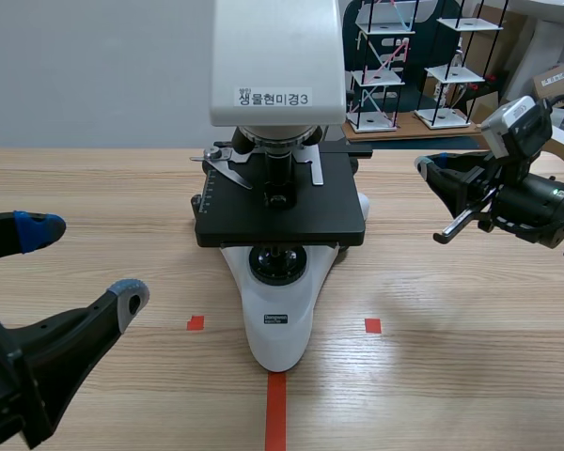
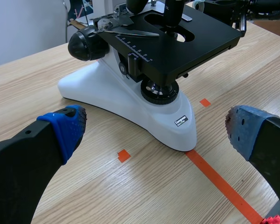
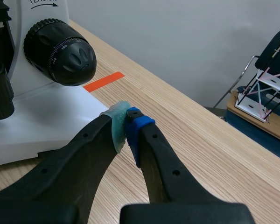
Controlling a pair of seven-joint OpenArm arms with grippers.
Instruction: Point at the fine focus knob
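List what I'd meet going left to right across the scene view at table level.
left end effector, open → microscope → right end effector, shut

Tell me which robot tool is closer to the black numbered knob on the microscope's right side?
Right. The right tool, shut, points toward the numbered knob from just beside it, not touching. The left tool, open, sits off the microscope's other side.
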